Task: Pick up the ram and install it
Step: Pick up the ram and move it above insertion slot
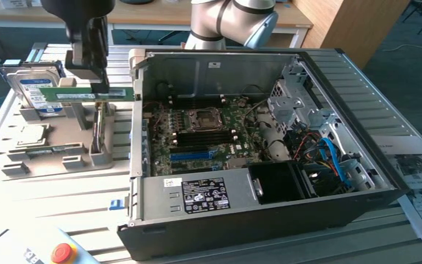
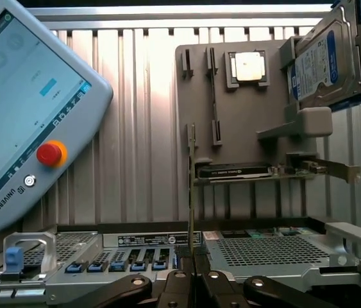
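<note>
Ram [image 1: 75,95] [image 2: 191,192]: pinched at mid-length between the nearly closed fingers of the gripper [image 1: 99,88] [image 2: 192,273], held level in the air above the grey fixture tray [image 1: 57,165], one end just beside the wall of the open computer case [image 1: 270,220] on the exterior view's left. On the tray: hard drive [image 1: 35,88] upright in its stand, processor chip [image 1: 33,133] lying flat. Inside the case: motherboard [image 1: 196,132]; nearby on the table: teach pendant [image 2: 26,96] with red stop button [image 2: 50,154].

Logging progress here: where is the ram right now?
On the exterior view's left, the ram is clamped in the gripper above the grey parts holder, between the hard drive and the open computer case.
</note>
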Controlling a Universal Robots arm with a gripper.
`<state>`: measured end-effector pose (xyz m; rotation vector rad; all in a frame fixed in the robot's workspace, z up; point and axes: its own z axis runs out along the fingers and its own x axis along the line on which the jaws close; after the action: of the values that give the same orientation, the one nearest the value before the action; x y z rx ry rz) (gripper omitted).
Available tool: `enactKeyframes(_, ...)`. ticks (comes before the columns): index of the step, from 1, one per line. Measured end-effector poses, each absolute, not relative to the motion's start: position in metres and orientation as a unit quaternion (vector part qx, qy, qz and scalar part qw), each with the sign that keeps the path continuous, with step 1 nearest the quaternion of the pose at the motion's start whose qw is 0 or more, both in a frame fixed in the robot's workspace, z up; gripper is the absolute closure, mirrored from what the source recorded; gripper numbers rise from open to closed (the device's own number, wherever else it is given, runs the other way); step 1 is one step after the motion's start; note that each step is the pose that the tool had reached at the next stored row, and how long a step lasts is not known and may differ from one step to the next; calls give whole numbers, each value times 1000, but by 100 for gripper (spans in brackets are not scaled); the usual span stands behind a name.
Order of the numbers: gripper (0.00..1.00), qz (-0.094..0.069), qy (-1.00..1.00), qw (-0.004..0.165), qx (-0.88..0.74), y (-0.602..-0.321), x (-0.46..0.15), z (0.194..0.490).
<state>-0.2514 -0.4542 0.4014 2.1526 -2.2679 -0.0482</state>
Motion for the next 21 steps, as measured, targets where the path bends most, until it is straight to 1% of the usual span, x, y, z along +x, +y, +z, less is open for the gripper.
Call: enactKeyframes(21,88,-15,-725,7,688,-463,-202,401)
